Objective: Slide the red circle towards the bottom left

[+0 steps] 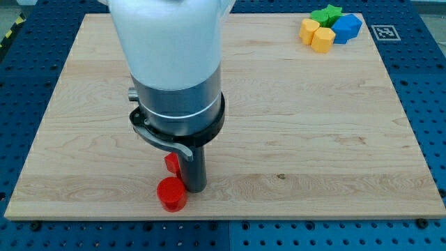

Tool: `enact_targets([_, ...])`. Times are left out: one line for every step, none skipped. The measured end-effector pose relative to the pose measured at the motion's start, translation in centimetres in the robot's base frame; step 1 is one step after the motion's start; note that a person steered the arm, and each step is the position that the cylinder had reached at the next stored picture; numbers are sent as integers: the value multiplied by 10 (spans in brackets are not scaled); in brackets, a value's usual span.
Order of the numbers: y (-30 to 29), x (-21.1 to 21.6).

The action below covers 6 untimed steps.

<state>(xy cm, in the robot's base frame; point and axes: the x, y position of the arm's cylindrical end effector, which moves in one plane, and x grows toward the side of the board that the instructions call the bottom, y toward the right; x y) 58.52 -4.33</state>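
The red circle (171, 194) sits near the board's bottom edge, left of centre. My tip (194, 189) is at the lower end of the dark rod, just to the right of the red circle and touching or almost touching it. A second red block (171, 164) shows partly behind the rod, just above the circle; its shape is hidden. The arm's large white and grey body (174, 70) covers the board above them.
A cluster at the view's top right holds a yellow block (309, 30), a yellow hexagon (323, 39), a green block (327, 14) and a blue block (346, 28). A tag marker (384, 32) sits right of the wooden board (293, 139).
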Motion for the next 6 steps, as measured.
enact_targets([17,15])
enact_targets([17,34])
enact_targets([11,33])
enact_targets([-10,33])
enact_targets([-37,33])
enact_targets([-72,33])
